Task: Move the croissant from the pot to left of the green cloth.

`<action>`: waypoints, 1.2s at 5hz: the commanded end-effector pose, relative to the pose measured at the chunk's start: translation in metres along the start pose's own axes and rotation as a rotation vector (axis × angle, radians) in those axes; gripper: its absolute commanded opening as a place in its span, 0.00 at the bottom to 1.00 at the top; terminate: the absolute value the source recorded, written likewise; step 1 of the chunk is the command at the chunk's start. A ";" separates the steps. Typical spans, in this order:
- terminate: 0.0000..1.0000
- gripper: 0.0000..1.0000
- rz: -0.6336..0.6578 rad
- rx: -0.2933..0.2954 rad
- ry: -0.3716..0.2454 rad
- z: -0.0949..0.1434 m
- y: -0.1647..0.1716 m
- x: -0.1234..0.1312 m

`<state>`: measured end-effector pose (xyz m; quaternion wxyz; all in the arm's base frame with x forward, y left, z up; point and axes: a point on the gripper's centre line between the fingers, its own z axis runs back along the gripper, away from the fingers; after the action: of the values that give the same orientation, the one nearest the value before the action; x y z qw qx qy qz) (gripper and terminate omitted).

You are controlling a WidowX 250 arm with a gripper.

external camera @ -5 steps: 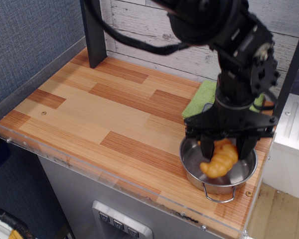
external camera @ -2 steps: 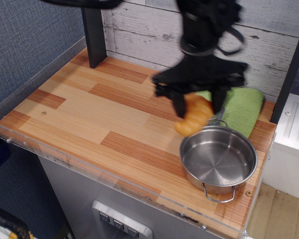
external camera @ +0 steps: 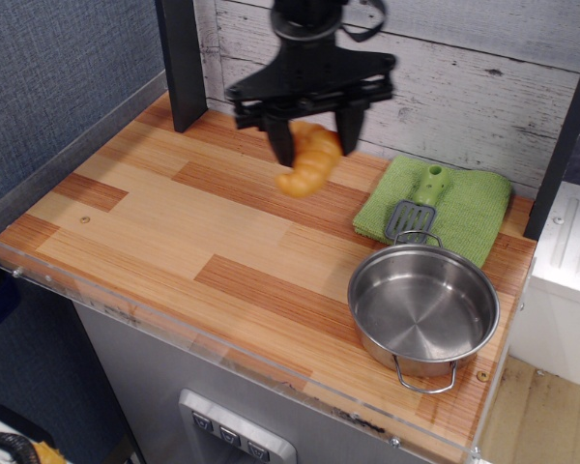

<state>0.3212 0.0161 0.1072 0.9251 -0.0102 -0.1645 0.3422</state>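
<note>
- One gripper (external camera: 312, 135) hangs over the back of the wooden table (external camera: 174, 222), its two dark fingers (external camera: 282, 143) pressed against the sides of the croissant (external camera: 310, 160), which sits clamped between them and clear of the wood.
- The croissant hangs tilted, its lower tip pointing toward 7 o'clock; the pinch looks to fall on its upper half, which probably lets the rest droop below the fingers.
- The pot (external camera: 423, 309) stands with nothing in it toward 4 o'clock from the croissant, near the front right corner, so the lifting part of the job appears done.
- The green cloth (external camera: 469, 208) lies at about 3 o'clock from the croissant, just behind the pot, with a green-handled spatula (external camera: 416, 205) resting on its near left part.
- Held at this height, the croissant hangs over bare wood, well to the left of the cloth and the spatula.
- The bare wood beneath the gripper lies at 9 o'clock from the cloth, which fits the target spot, so lowering and letting go seem to be what remains.
- Being glossy and curved, the croissant may roll a little once released.
</note>
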 end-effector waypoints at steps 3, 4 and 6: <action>0.00 0.00 0.131 0.137 -0.067 -0.046 0.039 0.083; 0.00 0.00 0.153 0.155 -0.053 -0.064 0.046 0.094; 0.00 0.00 0.178 0.158 -0.024 -0.093 0.052 0.102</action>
<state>0.3907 0.1220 0.0236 0.8918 0.0544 -0.1221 0.4322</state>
